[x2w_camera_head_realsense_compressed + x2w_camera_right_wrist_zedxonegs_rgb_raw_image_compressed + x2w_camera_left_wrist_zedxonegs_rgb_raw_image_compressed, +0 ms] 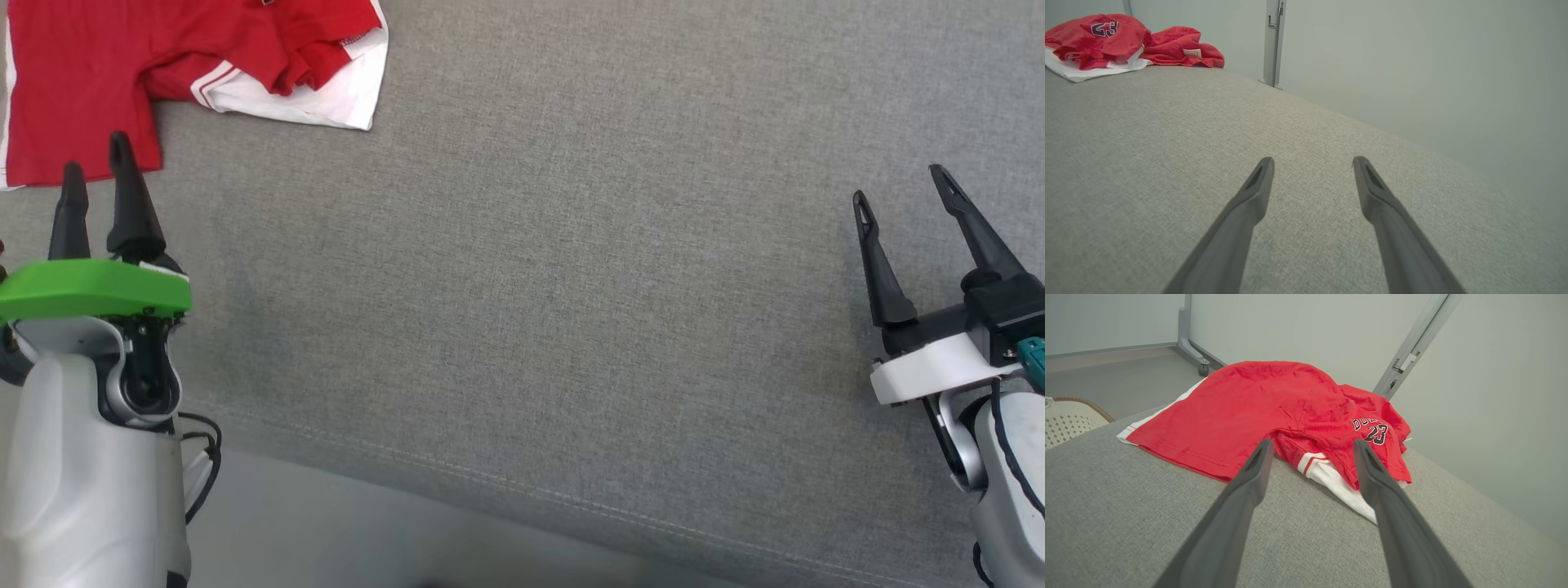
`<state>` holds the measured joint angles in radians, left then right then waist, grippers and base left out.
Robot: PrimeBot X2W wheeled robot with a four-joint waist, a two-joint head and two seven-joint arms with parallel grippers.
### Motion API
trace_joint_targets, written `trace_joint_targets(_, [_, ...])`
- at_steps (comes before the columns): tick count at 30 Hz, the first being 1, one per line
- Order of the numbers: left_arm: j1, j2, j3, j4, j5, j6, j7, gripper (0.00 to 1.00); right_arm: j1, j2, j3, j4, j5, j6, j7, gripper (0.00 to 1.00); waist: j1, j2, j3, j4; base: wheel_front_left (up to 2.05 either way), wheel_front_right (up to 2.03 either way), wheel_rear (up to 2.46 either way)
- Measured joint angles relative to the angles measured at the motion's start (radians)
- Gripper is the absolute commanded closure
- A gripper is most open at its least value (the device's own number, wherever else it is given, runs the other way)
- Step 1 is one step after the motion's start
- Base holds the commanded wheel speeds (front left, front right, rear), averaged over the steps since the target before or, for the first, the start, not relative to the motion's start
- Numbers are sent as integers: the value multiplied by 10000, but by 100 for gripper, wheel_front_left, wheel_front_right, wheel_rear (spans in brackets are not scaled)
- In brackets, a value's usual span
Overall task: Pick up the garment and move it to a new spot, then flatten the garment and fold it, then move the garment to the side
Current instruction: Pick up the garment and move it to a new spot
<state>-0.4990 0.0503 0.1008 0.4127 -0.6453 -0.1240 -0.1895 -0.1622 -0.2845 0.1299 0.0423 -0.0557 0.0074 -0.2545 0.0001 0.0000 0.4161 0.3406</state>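
The garment (122, 65) is a red jersey with white trim, lying crumpled on the grey cushion at the far left corner of the head view. From the left wrist, the garment (1257, 412) shows a dark "23" print and lies just beyond the fingertips. My left gripper (96, 167) stands open, its tips at the garment's near hem, nothing between them. My right gripper (898, 184) is open and empty over bare fabric at the right. In the right wrist view the garment (1106, 41) sits far off at upper left.
The grey upholstered surface (531, 286) has a stitched front edge (571, 498) with pale floor below. A grey metal post on castors (1188, 335) and a slanted bar (1412, 351) stand behind. A woven basket (1069, 416) sits beside the cushion's left side.
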Motion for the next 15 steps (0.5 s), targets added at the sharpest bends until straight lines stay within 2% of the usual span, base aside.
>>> trace_joint_targets(6, [-1224,33,395,1058,-468,205,635,0,-152,-395,-130,-73,-92,42,0,0,0,0,782,-70,0,0,0])
trace_joint_targets(15, [-2205,717,203,2596,-178,556,1475,0,-292,-671,-165,-454,-176,132,-17,0,1,0,1530,-71,0,0,0])
